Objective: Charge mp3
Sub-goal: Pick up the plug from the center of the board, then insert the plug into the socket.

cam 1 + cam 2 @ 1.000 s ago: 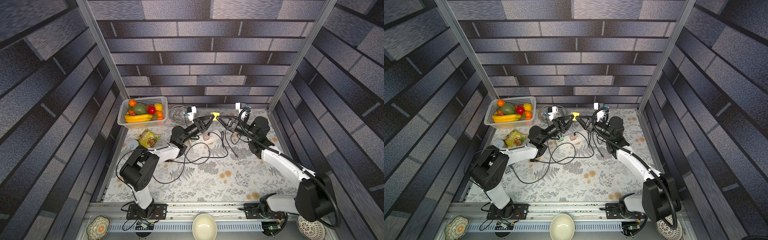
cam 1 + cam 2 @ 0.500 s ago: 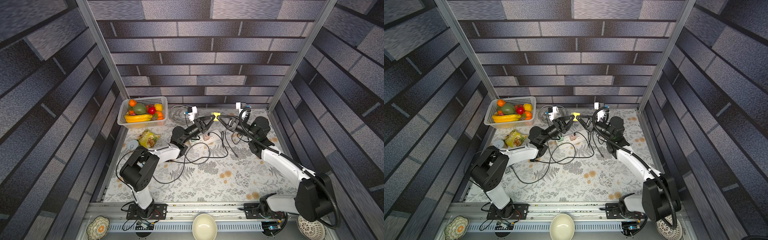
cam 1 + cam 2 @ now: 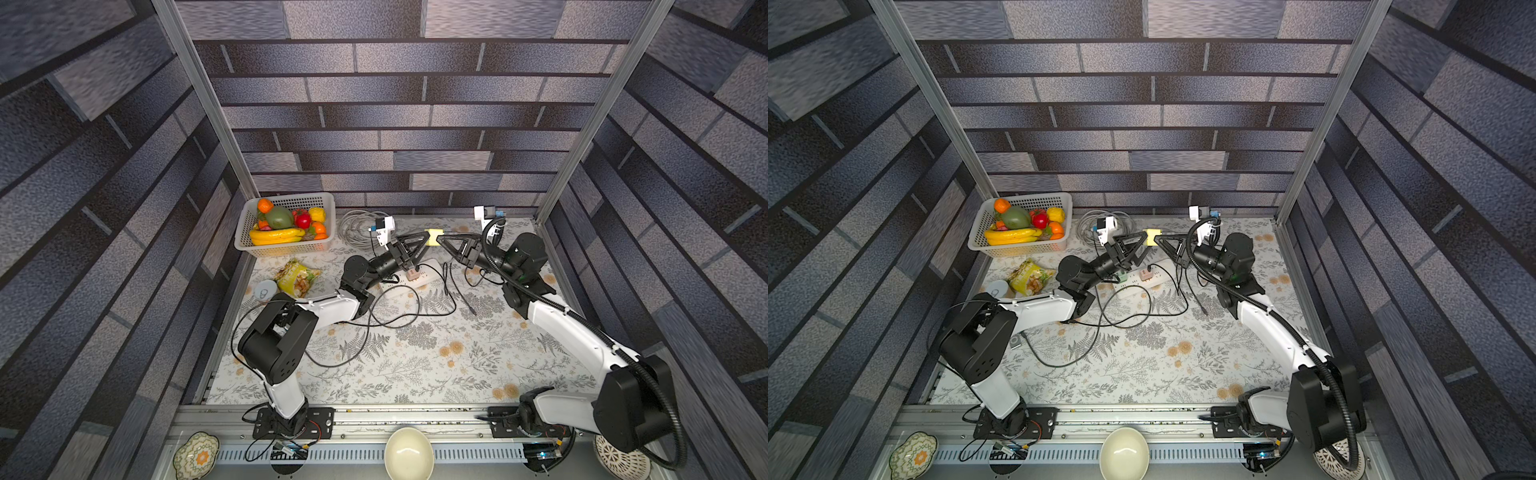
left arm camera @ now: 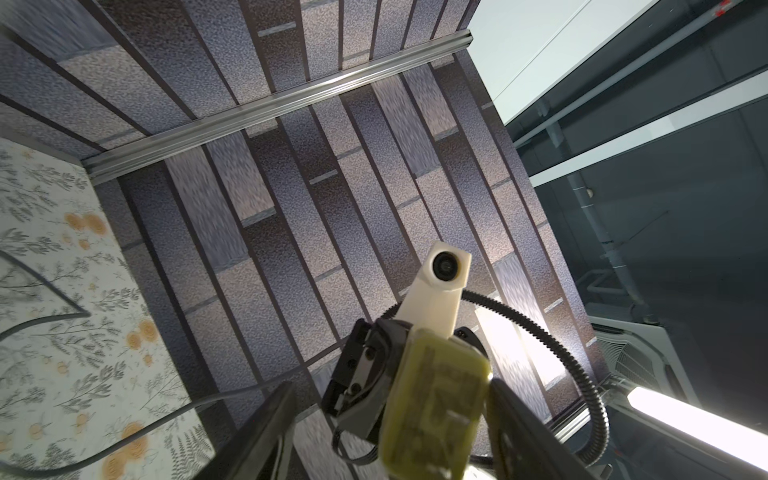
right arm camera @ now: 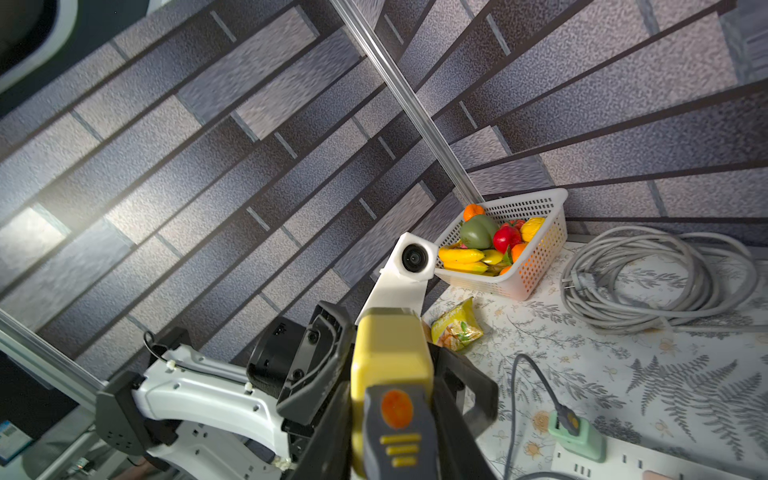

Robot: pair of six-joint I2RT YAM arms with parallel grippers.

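Floral cloth (image 3: 415, 365) below, mp3 (image 3: 433, 237) aloft at twelve o'clock: right gripper (image 3: 444, 240) pinching it, left gripper (image 3: 427, 241) spread around it. Looks light, stiff, slick; hold its flat sides. Port end? Can't tell from here.

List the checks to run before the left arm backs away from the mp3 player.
1. Right pincer shut on the mp3 player: ok; the right wrist view shows it clamped.
2. Left pincer open: ok; the left wrist view shows a wide gap beside the player.
3. Left pincer fully clear of the player: cannot tell; one finger looks very close.
4. Black cable's free plug reachable: ok; it lies loose on the table, unheld.
5. Adapter seated in the power strip: ok.
6. Player's charging port facing outward: cannot tell.
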